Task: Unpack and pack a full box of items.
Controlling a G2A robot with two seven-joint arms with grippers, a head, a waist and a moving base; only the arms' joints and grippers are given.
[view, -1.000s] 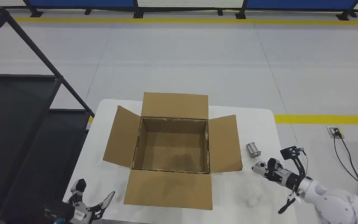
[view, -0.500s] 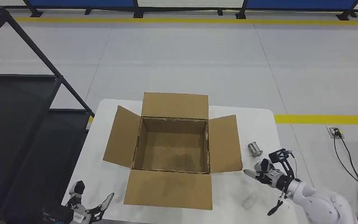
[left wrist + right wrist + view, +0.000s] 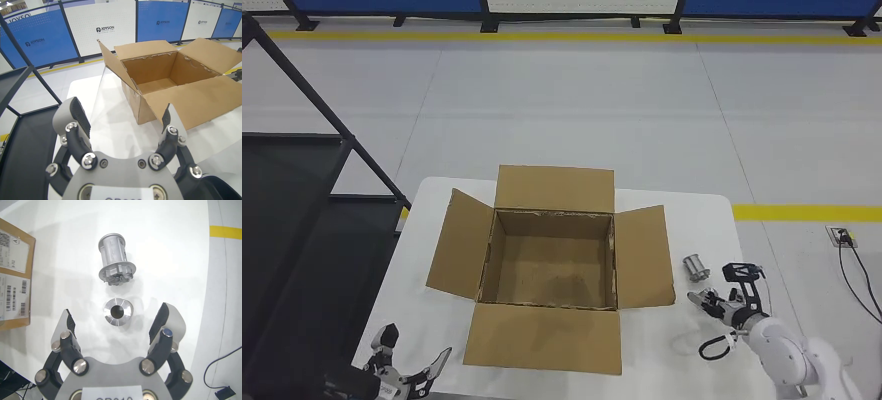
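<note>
On the white table (image 3: 432, 205), an open cardboard box (image 3: 552, 265) stands with two metal parts outside it
All four flaps of the box are folded outward and its bare brown floor shows; both parts sit on the tabletop beside the right flap, not in the box. One is a flanged metal cylinder (image 3: 115, 260) lying on its side, and just beside it is a small metal collet (image 3: 117, 312) standing on end with its centre hole facing up. The right gripper (image 3: 115, 307) is spread wide with a finger on either side of the collet, its pads apart from it and grasping nothing. The left gripper (image 3: 122, 102) hangs at the table's near left corner, jaws also released and holding nothing, next to a black rack (image 3: 292, 230) beside the table
</note>
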